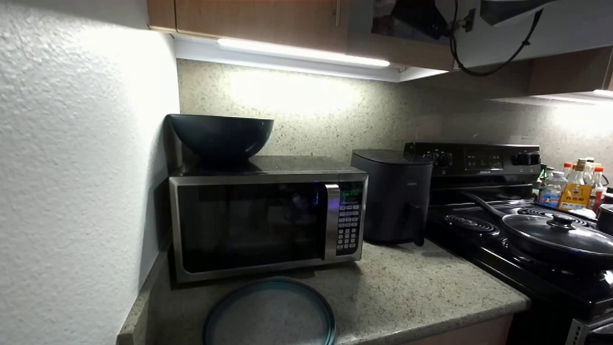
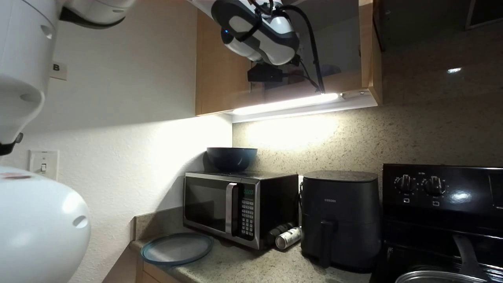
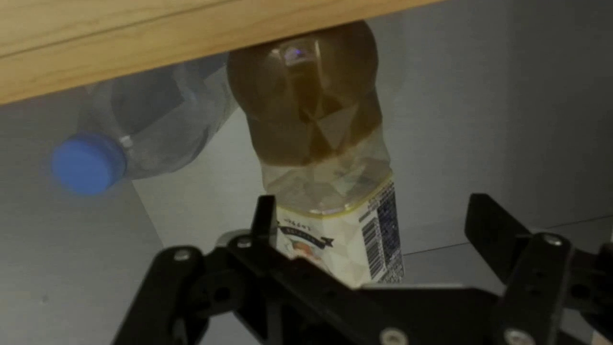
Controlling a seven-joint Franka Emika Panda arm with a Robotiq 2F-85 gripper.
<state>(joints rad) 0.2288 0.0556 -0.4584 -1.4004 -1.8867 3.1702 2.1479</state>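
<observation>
Well, in an exterior view a microwave [image 1: 258,225] stands on the worktop [image 1: 416,282] below the cupboard [image 1: 258,18], a dark bowl [image 1: 220,136] atop it. In an exterior view the white arm [image 2: 271,43] hangs before the open cupboard, and an air fryer [image 2: 349,216] stands below the cupboard. In the wrist view the tool [image 3: 373,208] is spread; a bottle of brown liquid [image 3: 321,143] sits just behind the cupboard's wooden edge [image 3: 191,43]. One finger [image 3: 264,215] overlaps the bottle's label [image 3: 335,244], contact unclear; the other stands apart. A blue-capped clear bottle [image 3: 158,122] shows behind the cupboard's edge too.
</observation>
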